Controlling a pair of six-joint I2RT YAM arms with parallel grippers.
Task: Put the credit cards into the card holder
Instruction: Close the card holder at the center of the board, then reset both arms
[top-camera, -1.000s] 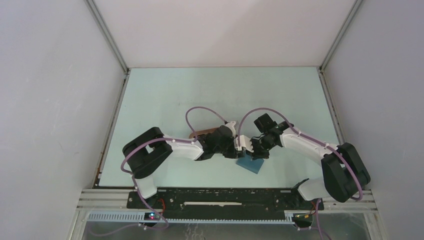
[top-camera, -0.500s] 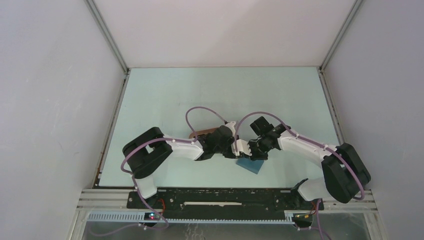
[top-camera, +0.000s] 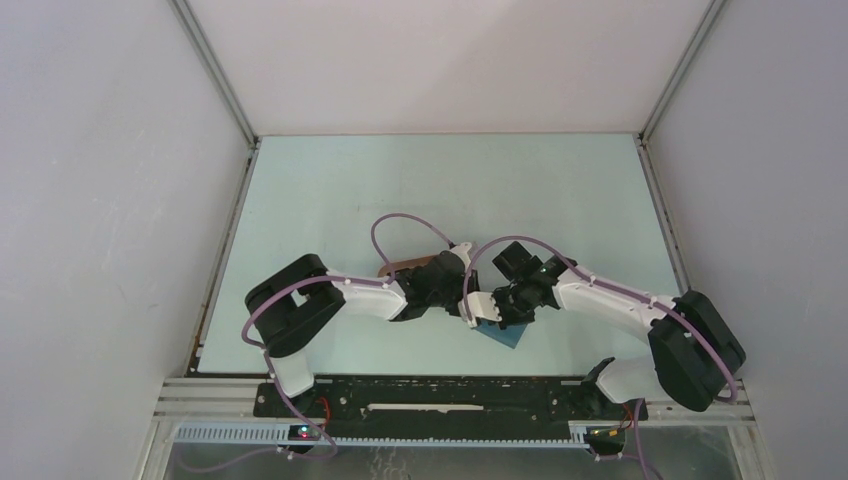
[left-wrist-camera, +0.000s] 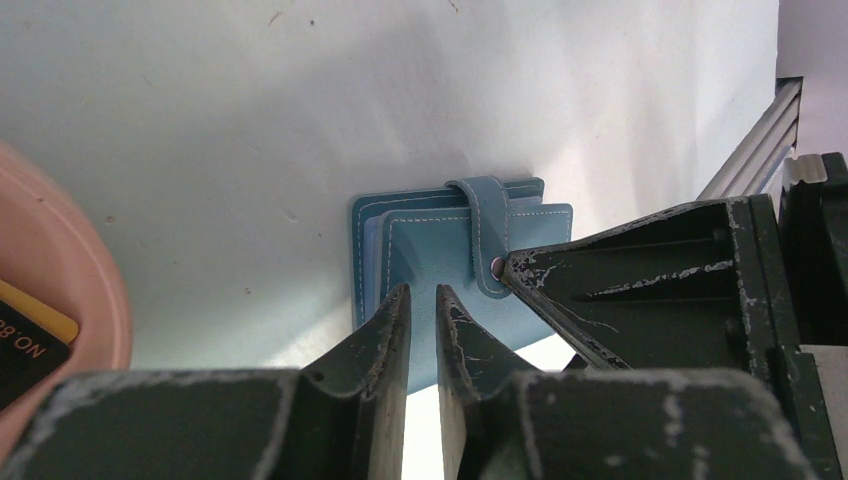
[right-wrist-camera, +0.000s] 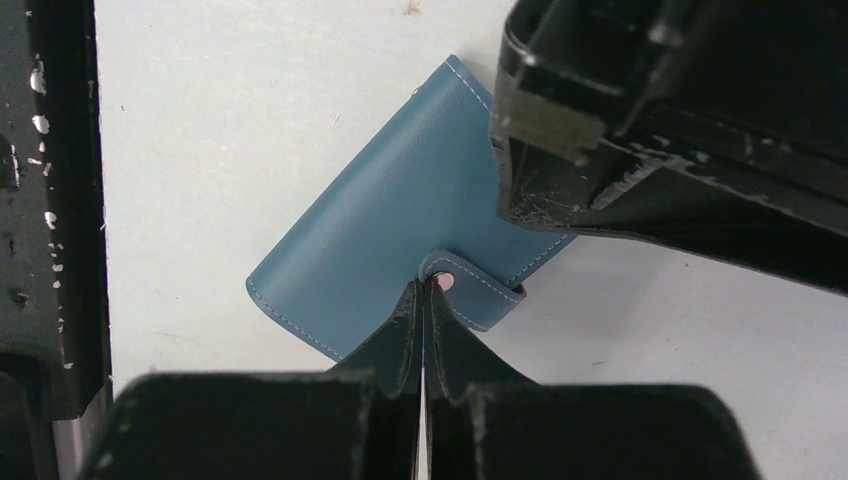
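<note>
1. My right gripper (right-wrist-camera: 422, 292) is pinched shut, with its tips at the snap tab (right-wrist-camera: 478, 288).
2. My left gripper (left-wrist-camera: 422, 296) is open a crack, over the closed card holder (left-wrist-camera: 440, 250) lying on the table (left-wrist-camera: 250, 120).
3. The card holder looks light, soft and bendy. I'd pull the tab.

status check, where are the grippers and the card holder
Left gripper slightly open, tips over card holder. Right gripper shut, tips at snap strap. Holder closed; a card sits in pink tray.

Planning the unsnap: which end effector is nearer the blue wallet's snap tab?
Right. Right end effector: tips at the snap tab. Left end effector: beside it, over the blue leather wallet.
</note>
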